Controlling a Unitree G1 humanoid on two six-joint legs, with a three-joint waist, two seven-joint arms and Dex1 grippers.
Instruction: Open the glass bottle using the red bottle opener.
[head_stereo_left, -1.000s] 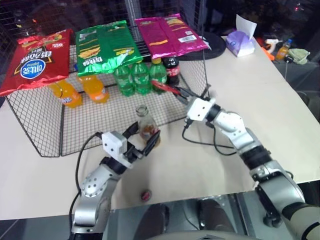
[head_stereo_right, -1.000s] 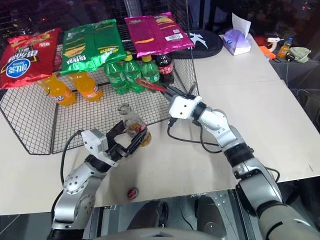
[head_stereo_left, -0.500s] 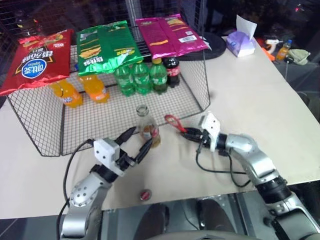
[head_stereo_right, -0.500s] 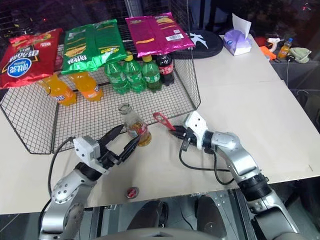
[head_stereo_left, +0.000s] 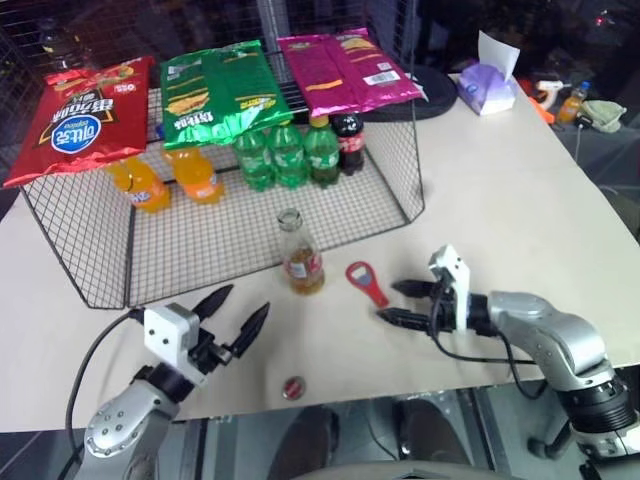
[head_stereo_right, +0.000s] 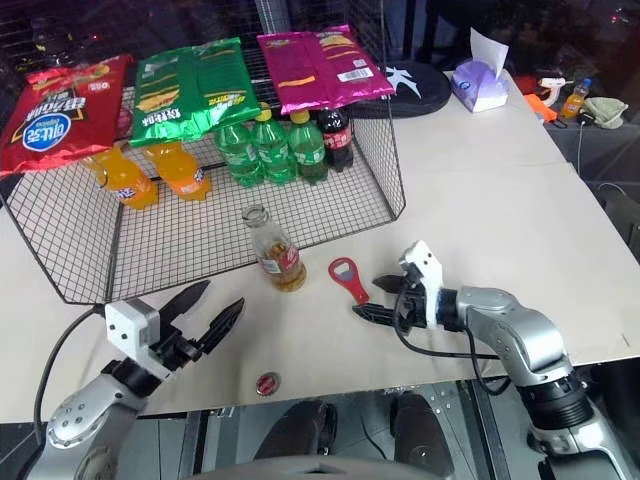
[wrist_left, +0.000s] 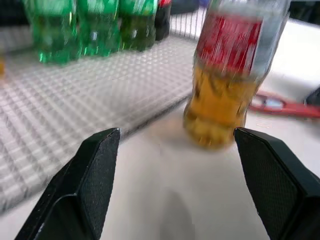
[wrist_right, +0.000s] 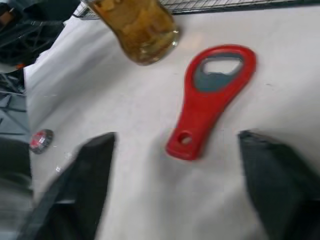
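- Your glass bottle stands upright on the bench, centre of the left eye view, just in front of the wire basket. Its mouth appears bare; a small round cap lies on the bench at lower centre, well apart from it.
- The red bottle opener lies flat on the bench just right of the bottle, not touching it, ring head toward the bottle and handle toward the lower right.
- Your right tool is at right of centre, fingers spread wide and empty. The opener's handle end lies just beyond the fingertips; in the right wrist view the opener sits between the two fingers but ahead of them.
- Your left tool is at lower left, likewise spread and holding nothing, pointing toward the bottle from near the bench edge. In the left wrist view the bottle stands ahead of its fingers.
- Judgement: the cap appears off and the opener set down, so the opening step looks finished; this is the release stage.
- Next move, if any: draw both tools clear without nudging the bottle or dragging the opener. Main risk is a finger catching the opener's handle.
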